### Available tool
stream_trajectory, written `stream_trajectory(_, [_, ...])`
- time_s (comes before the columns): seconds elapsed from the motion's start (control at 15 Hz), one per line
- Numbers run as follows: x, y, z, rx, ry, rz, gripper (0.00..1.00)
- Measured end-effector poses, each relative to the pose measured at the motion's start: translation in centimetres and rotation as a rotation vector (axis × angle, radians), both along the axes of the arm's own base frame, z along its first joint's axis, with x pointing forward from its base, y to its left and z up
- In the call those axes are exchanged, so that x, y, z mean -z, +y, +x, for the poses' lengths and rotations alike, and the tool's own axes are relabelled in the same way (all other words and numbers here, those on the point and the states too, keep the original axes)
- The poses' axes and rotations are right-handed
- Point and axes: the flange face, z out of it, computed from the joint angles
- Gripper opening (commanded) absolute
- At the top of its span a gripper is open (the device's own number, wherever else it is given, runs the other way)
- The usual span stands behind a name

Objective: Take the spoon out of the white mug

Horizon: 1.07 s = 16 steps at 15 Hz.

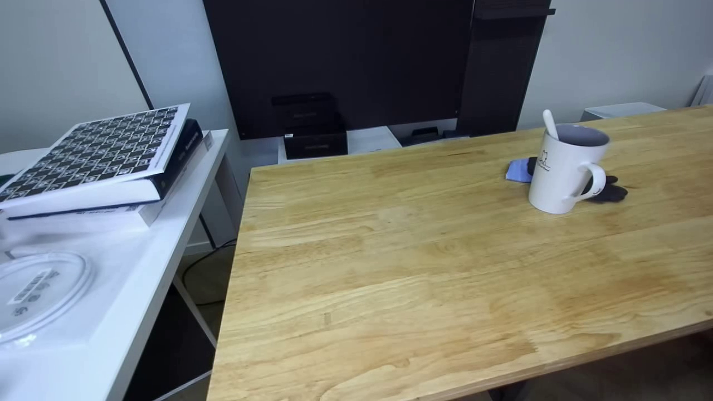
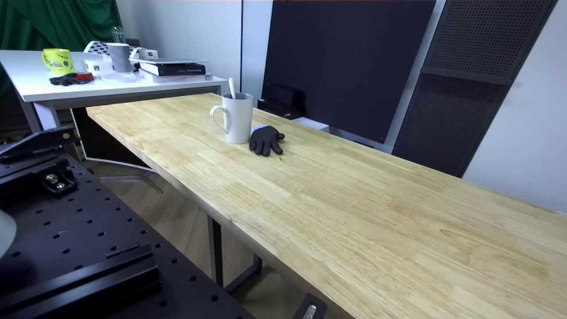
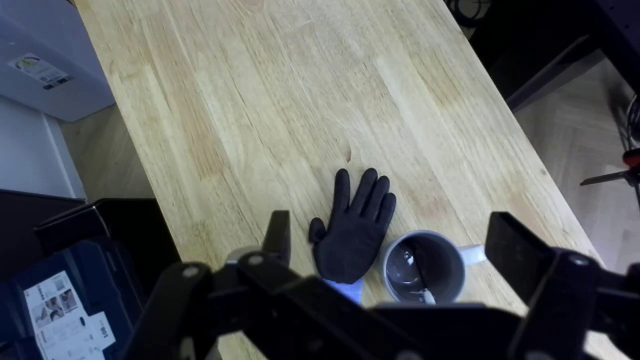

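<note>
Spoon leans in white mug, upper end above rim. Mug stands upright on counter, between the two long edges. Black work glove lies just beside it, toward the far long edge in both exterior views. End effector: fingers spread wide apart.
</note>
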Motion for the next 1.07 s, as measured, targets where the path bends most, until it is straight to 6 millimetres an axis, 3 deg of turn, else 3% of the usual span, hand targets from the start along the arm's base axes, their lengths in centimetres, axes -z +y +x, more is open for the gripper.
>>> stream_trajectory(0.27, [1.5,2.2,-1.1,-0.053,0.021,0.004,1.0])
stream_trajectory(1.07, [1.7,2.1,-1.1,-0.05,0.026,0.002,1.0])
